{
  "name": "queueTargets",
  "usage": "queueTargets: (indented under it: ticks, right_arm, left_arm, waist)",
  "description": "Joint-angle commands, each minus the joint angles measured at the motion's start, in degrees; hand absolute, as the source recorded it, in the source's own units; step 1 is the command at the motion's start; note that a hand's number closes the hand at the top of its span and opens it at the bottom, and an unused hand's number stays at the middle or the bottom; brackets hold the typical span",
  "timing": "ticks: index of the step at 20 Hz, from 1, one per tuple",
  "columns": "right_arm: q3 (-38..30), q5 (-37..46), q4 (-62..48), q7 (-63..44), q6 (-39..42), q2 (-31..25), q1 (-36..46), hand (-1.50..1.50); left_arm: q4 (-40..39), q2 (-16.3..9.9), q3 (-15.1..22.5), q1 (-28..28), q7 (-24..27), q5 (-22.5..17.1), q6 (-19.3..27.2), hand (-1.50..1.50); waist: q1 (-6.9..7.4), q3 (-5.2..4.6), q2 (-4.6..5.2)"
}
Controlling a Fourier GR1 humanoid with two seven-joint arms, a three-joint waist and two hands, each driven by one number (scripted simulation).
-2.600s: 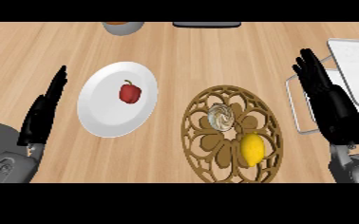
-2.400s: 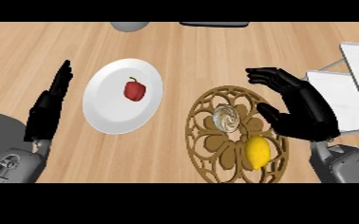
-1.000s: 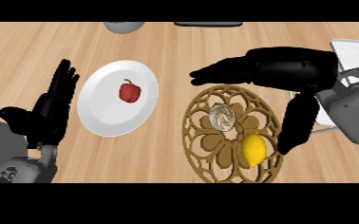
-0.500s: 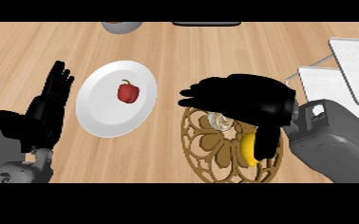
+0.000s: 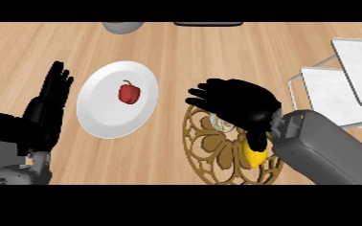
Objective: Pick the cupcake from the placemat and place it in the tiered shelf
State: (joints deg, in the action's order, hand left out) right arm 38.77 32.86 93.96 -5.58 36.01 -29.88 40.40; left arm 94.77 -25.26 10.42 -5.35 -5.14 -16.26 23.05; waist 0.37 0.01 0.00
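The right hand (image 5: 237,103) spreads its fingers above the cupcake (image 5: 221,123) on the placemat (image 5: 212,148); the left hand (image 5: 48,106) rests open, well apart.

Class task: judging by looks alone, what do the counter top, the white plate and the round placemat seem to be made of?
Counter top: probably wood, matt, pale grain streaks. Plate: likely glazed ceramic, plain smooth white. Placemat: perhaps carved wood or woven fibre, tan openwork petals.
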Motion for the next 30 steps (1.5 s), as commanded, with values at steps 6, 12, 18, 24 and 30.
queueTargets:
  ticks: [6, 12, 18, 24, 30]
  right_arm:
    - [-1.3, 11.8, -9.9, 12.5, -6.5, 2.8, -5.0, -1.50]
    - [-2.9, 18.4, -13.2, 12.9, -5.4, 7.7, -5.7, -1.50]
    - [-5.9, 21.6, -22.4, 20.5, -10.4, 10.5, -6.1, -1.50]
    - [-8.6, 24.5, -16.6, 21.2, -6.7, 12.6, -8.2, -1.50]
    - [-10.0, 29.0, -20.5, 23.4, -8.9, 15.4, -10.2, -1.50]
  left_arm:
    - [-2.4, 2.9, -2.4, 0.4, 1.4, 3.1, -2.5, 0.00]
    - [-1.9, 5.2, -3.6, -1.2, -1.1, 5.3, -3.0, 0.00]
    - [-1.7, 7.0, -4.1, 1.7, 0.8, 7.1, -4.6, 0.00]
    - [1.7, 7.4, -6.1, 0.8, -4.3, 8.0, -6.1, 0.00]
    - [1.4, 7.9, -8.7, 1.1, -3.6, 8.4, -9.0, 0.00]
  waist:
    - [-0.07, -0.01, 0.07]
    - [-0.14, -0.02, 0.02]
    - [0.07, -0.01, 0.07]
    - [-0.30, -0.01, -0.07]
    - [-0.30, -0.02, -0.07]
